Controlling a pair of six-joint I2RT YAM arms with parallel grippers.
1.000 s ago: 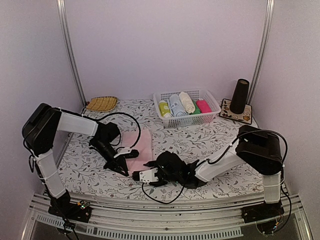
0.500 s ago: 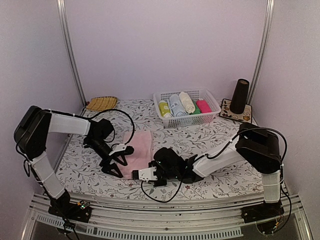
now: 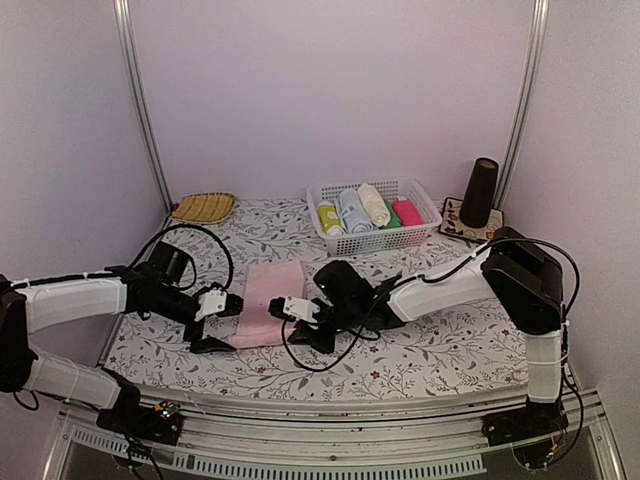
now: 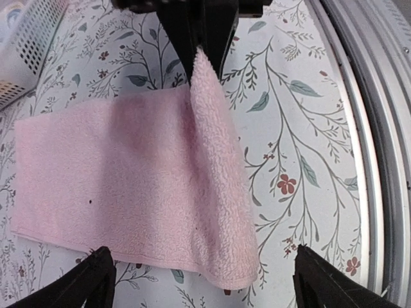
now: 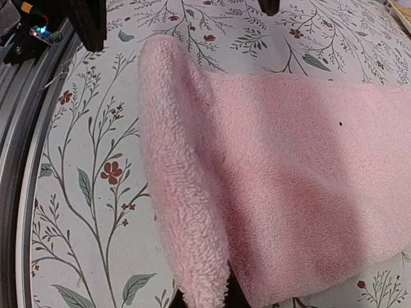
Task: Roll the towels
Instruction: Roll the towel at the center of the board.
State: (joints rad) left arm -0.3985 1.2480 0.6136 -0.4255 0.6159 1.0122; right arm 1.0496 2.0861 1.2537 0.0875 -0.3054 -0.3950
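**Right tool pinches up pink towel's near end; left tool wide open**

Desk (image 3: 440,340) w/ floral cover carries everything. White basket (image 3: 425,222) sits at back centre. Pink towel (image 3: 268,300) lies spread out front-centre on the desk, between the two arms and well apart from the basket. Its near end is lifted and turned over into a soft fold on top of the rest.

Right tool (image 3: 280,306) is closed tight on the right-hand end of that fold, holding it up off the desk. Left tool (image 3: 218,322) has its jaws spread as far as they go, gripping nothing, low and just beside the towel's left edge. Can't tell if it touches the cloth.

Woven tray (image 3: 203,207) is at back left. Dark cup (image 3: 479,190) stands on a coaster (image 3: 470,230) at back right.

In the basket, L to R:
- yellow-green roll (image 3: 328,217)
- lt blue roll (image 3: 352,210)
- cream towel (image 3: 374,204), rolled
- green roll (image 3: 392,216)
- magenta roll (image 3: 407,212)
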